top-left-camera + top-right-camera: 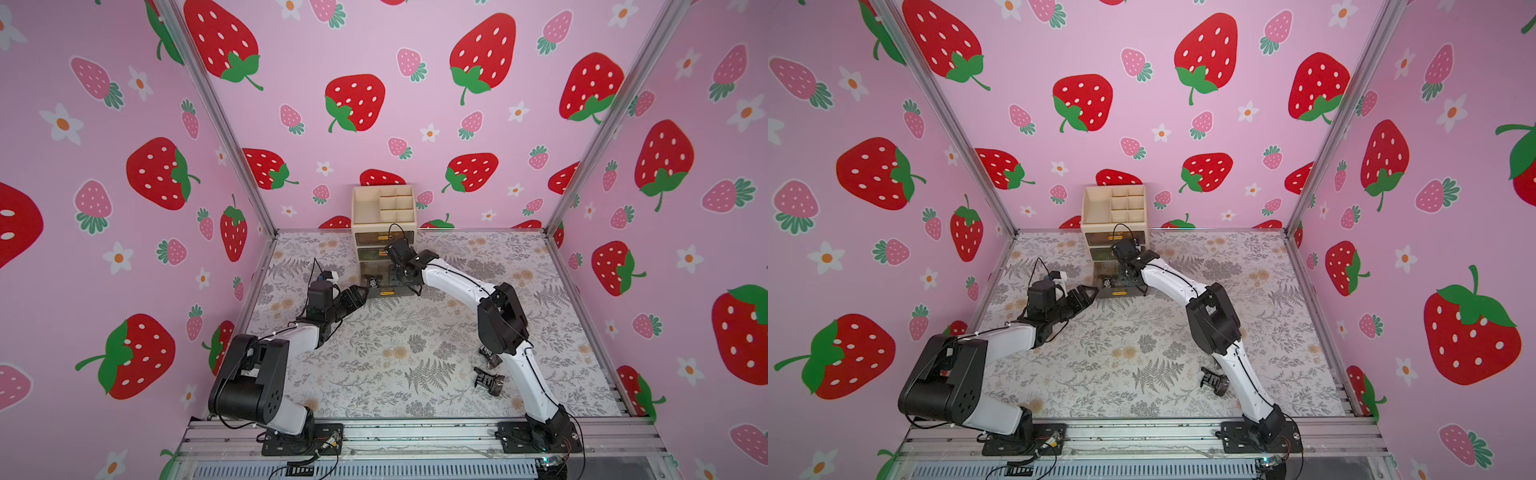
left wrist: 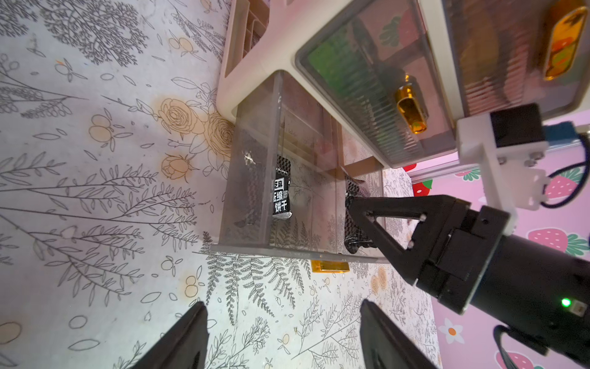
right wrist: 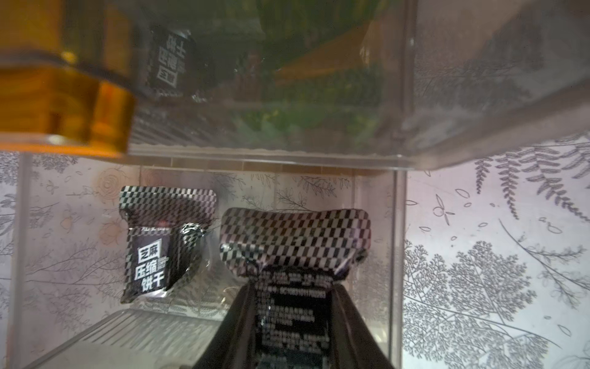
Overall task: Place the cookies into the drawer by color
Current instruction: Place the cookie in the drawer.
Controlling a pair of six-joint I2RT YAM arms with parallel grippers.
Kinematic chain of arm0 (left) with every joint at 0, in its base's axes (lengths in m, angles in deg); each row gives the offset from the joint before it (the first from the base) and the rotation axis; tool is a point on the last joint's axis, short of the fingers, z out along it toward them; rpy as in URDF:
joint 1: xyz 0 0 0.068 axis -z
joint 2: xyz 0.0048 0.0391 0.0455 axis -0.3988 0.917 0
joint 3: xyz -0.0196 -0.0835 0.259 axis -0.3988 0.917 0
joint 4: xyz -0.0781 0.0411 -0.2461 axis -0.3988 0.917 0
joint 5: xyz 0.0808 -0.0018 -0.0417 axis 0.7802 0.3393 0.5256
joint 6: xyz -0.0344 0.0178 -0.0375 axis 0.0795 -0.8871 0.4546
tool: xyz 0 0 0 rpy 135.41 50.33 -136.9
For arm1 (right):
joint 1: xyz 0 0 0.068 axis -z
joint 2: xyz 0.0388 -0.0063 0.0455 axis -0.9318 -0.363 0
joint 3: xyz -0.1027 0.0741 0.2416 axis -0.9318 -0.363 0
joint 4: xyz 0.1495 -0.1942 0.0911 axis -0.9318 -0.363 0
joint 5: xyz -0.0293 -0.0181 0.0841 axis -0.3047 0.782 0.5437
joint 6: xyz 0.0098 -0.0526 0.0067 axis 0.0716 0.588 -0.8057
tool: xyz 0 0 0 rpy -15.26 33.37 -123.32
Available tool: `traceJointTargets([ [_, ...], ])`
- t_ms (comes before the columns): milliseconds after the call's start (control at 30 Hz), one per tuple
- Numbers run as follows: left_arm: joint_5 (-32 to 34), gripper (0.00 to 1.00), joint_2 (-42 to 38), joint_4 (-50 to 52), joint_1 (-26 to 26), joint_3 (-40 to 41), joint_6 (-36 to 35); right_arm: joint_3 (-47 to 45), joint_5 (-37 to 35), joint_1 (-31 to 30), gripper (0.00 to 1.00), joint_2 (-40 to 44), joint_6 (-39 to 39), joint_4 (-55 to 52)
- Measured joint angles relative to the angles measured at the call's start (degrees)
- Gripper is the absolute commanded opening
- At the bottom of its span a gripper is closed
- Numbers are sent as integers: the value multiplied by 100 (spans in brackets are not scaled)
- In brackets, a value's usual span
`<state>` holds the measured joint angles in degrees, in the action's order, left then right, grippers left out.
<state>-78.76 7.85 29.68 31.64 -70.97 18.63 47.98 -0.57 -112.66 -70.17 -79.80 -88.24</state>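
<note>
The beige drawer unit (image 1: 355, 212) stands at the back wall, its bottom drawer (image 2: 252, 204) pulled out. One black cookie (image 3: 156, 252) lies inside it, also visible from above (image 1: 374, 283). My right gripper (image 3: 292, 287) is shut on a second black cookie (image 3: 295, 242), held just inside the open bottom drawer near its right wall. My left gripper (image 2: 282, 306) is open and holds nothing, low over the table just left of the drawer front (image 1: 365, 292). Green cookies show through the shut middle drawer (image 2: 344, 80).
Two more black cookies (image 1: 490, 358) (image 1: 489, 380) lie on the floral table beside the right arm's lower link; a top view shows one of them (image 1: 1214, 380). The gold handle (image 2: 330, 265) of the open drawer juts toward the table's middle. Pink strawberry walls enclose three sides.
</note>
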Motion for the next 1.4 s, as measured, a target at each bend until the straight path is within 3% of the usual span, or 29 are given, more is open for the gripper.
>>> traceJointTargets([
  [167, 0, 78, 0, -2, 0, -22, 0, 664, -236, -4, 36, -402, 201, -341],
  [467, 0, 77, 109, -7, 11, -81, -2, 868, -354, -11, 34, -522, 343, -627],
  [900, 63, 76, 190, 33, 129, -214, -46, -85, -219, -214, 30, -72, 295, -723],
  [1033, 107, 76, 190, 59, 177, -256, -50, -411, -280, -238, 32, 140, 299, -686],
  [1400, 304, 75, 201, 411, 378, -511, -181, -273, -391, -153, 41, 70, 540, -645],
])
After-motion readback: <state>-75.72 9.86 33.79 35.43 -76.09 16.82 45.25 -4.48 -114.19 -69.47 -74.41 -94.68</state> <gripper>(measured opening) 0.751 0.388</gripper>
